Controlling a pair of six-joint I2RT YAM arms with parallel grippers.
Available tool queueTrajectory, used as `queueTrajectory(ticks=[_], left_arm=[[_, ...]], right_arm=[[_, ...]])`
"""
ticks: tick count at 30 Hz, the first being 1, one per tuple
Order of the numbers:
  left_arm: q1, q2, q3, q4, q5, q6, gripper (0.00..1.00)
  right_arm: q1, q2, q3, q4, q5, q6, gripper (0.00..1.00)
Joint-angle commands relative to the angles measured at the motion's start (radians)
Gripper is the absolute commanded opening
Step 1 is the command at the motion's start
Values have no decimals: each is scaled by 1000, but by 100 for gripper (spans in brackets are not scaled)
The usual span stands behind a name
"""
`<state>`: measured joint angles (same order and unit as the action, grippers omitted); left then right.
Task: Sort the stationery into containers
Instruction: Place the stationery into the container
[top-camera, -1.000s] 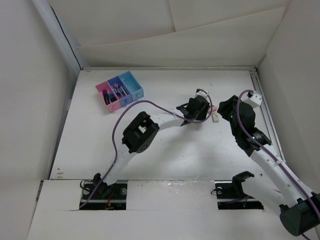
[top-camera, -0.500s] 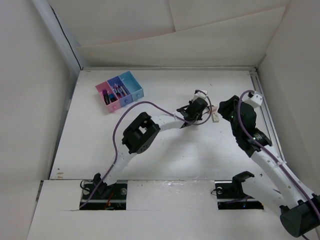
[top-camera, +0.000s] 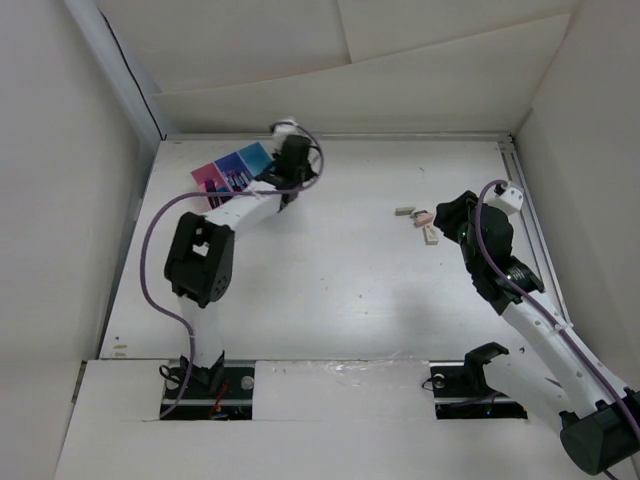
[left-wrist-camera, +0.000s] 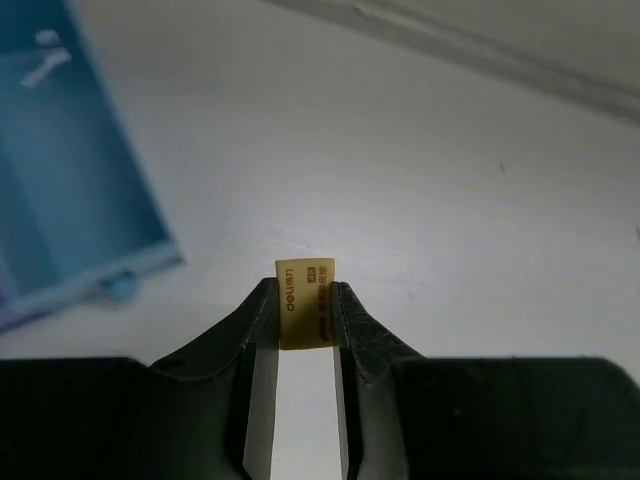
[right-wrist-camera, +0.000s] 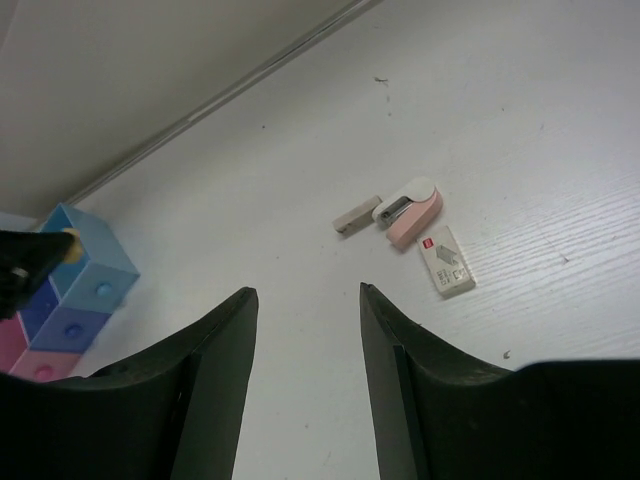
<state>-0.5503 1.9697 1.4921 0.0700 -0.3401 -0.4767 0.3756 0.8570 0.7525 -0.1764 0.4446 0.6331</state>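
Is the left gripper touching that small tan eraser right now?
Touching. The left wrist view shows the left gripper clamped against both sides of the tan eraser, with no gap.

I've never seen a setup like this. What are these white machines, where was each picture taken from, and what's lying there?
These are two robot arms bolted to a table. The wide picture comes from a camera fixed above and behind them. The other two come from wrist cameras, looking past each arm's own jaws. The left arm reaches to a row of three joined boxes, pink, purple and light blue; its jaws pinch a small yellowish eraser. The right arm hangs with open, empty jaws near three small pieces on the table: a beige block, a pink-and-white item and a white eraser.
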Motion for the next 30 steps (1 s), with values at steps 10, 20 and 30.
queueTrajectory(ticks=[10, 20, 30], left_arm=[[346, 35, 206, -182, 53, -116, 0], [346, 81, 238, -182, 53, -77, 0], [346, 77, 227, -182, 55, -57, 38]], right_arm=[[20, -7, 30, 41, -27, -12, 51], [20, 24, 30, 51, -37, -12, 51], [20, 33, 30, 51, -37, -12, 54]])
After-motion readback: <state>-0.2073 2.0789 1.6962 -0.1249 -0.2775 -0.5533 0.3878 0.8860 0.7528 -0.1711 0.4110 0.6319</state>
